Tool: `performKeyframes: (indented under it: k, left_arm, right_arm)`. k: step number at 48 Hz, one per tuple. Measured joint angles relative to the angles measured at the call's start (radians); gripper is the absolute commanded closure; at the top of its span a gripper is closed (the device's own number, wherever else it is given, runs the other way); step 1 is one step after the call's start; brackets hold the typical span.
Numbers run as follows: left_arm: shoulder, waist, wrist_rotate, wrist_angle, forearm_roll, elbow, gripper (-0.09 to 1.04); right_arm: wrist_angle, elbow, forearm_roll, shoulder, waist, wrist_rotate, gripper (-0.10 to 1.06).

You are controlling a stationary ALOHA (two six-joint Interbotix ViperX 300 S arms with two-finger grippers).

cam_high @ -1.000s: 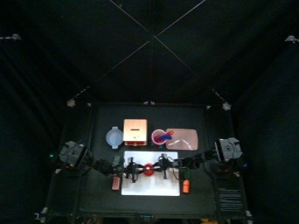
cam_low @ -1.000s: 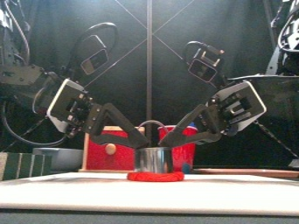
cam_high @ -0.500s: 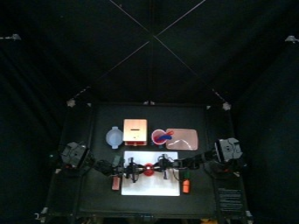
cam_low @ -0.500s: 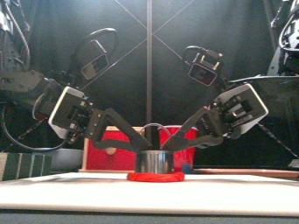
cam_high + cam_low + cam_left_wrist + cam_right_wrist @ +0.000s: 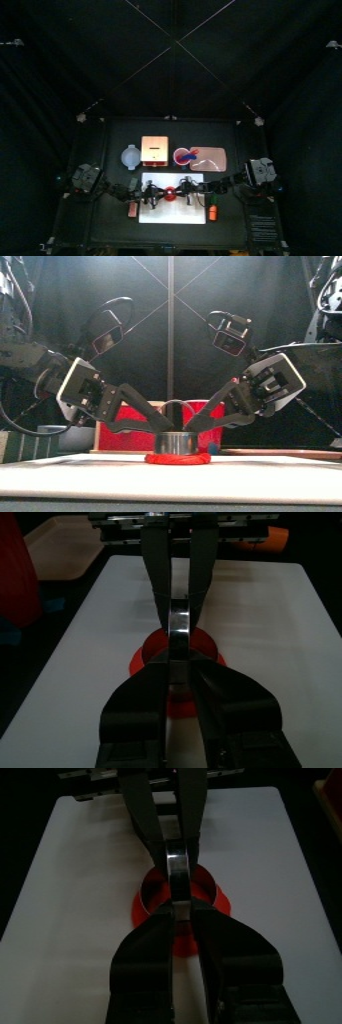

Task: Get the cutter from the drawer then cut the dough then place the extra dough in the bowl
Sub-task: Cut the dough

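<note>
Left tool (image 5: 160,426): grips cutter (image 5: 177,442); arm lower than 1 s ago
Right tool (image 5: 203,426): grips cutter
Dough (image 5: 177,458): unmoved

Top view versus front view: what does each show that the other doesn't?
Only the top view shows the white cutting board's full outline and the items in the red cup beside the pink tray. Only the front view shows the cutter's metal wall and arched wire handle. Both show the left gripper and right gripper tip to tip over the red dough.
</note>
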Motion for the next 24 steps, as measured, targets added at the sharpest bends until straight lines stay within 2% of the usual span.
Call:
performKeyframes:
  k: [24]
  left_arm:
    - [0.002, -0.002, 0.0, 0.002, -0.011, -0.002, 0.37]
  right_arm:
    - [0.002, -0.002, 0.011, 0.0, 0.002, -0.002, 0.51]
